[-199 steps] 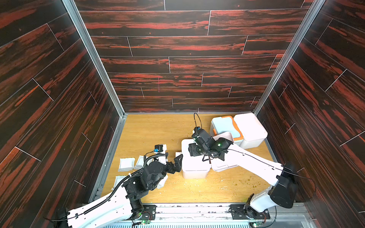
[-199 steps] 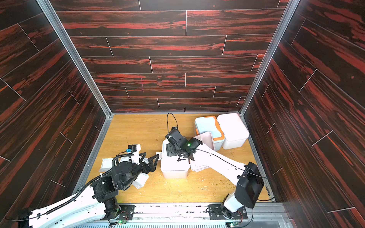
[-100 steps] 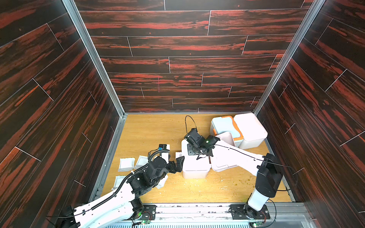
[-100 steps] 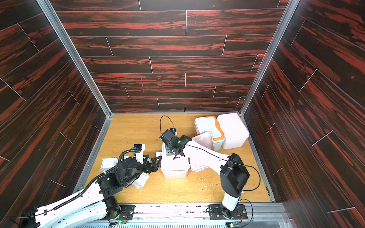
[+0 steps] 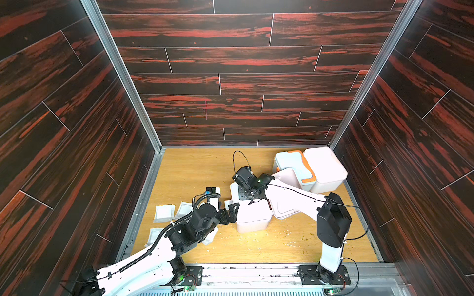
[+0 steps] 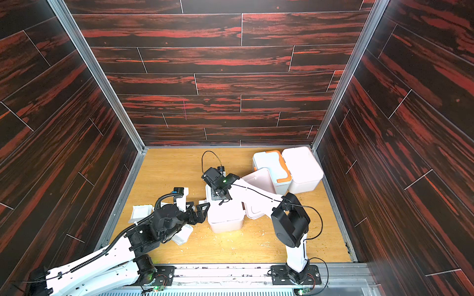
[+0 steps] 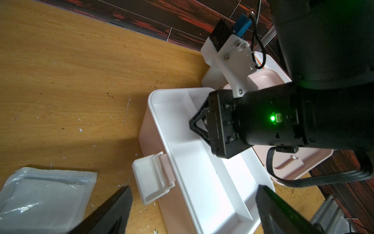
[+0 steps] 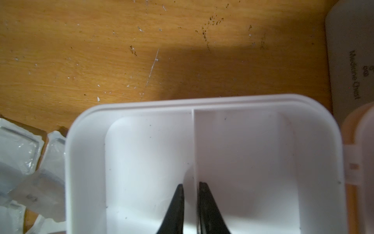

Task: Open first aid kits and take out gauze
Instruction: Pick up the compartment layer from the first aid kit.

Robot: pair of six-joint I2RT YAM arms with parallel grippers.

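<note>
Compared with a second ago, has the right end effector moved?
Yes: right end effector moved mainly down, with a smaller sideways shift.

A yellowish wooden tabletop [image 5: 200,166], scattered with pale flecks and dark crumbs [image 8: 211,20]; a thin white scratch [image 8: 152,67] crosses it; dark, red-streaked plank walls [image 5: 230,64] enclose three sides; grey metal posts [image 5: 120,74] mark the back corners.

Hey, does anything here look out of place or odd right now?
Yes. The right gripper is closing its jaws on the divider of the tray in the open kit, which looks empty, rather than on gauze. Loose gauze packets lie beside the kit, and crumbs litter the table.
</note>
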